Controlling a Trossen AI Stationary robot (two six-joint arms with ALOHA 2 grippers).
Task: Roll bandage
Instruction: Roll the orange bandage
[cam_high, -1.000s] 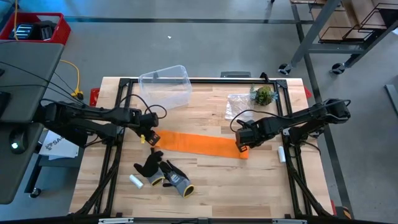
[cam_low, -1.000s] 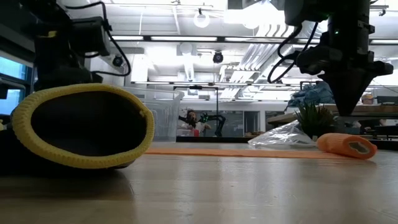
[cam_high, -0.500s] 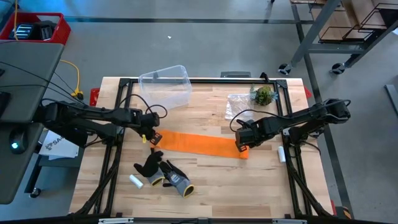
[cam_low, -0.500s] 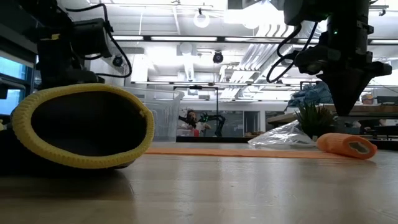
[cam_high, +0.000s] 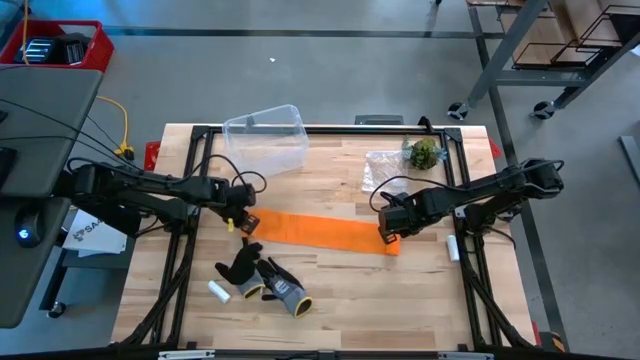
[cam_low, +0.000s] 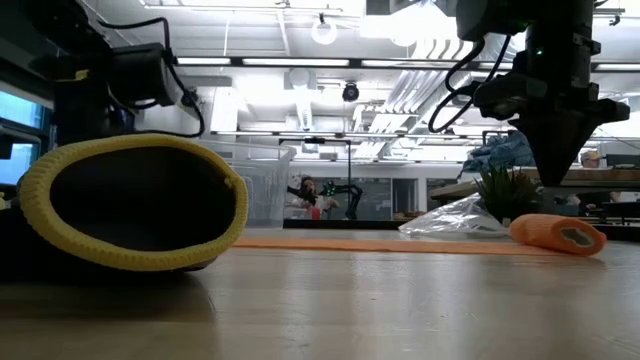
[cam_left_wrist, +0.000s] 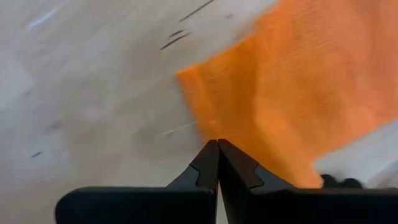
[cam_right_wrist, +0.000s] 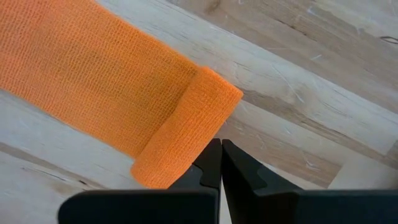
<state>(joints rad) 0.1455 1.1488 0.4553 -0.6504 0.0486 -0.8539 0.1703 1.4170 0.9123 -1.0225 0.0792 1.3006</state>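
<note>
The orange bandage (cam_high: 320, 232) lies flat across the middle of the table, and its right end is wound into a small roll (cam_right_wrist: 186, 130), which also shows in the low view (cam_low: 558, 233). My left gripper (cam_left_wrist: 217, 142) is shut and points down at the bandage's left end (cam_high: 250, 222). My right gripper (cam_right_wrist: 221, 142) is shut and points down right beside the roll, on its outer side. In the high view the right gripper (cam_high: 388, 236) stands at the strip's right end. My left gripper comes from above with shut fingertips (cam_left_wrist: 210, 152) at the bandage's left end (cam_left_wrist: 214, 121), which lies flat on the table. I cannot tell whether any cloth is caught between the tips. My right gripper stands with shut fingertips (cam_right_wrist: 213, 152) against the roll's outer side (cam_right_wrist: 208, 127), near one end of it. It points down, the roll rests on the table, and I cannot tell whether they touch.
Black-grey-yellow gloves (cam_high: 262, 280) and a small white cylinder (cam_high: 218, 291) lie near the front left; a glove cuff (cam_low: 130, 205) fills the low view's left. A clear tub (cam_high: 266, 138) stands at the back left, a plastic bag (cam_high: 400, 162) with a green plant at the back right.
My left arm has sunk a little toward the bandage's left end. The bandage, its roll and my right gripper have kept still.
</note>
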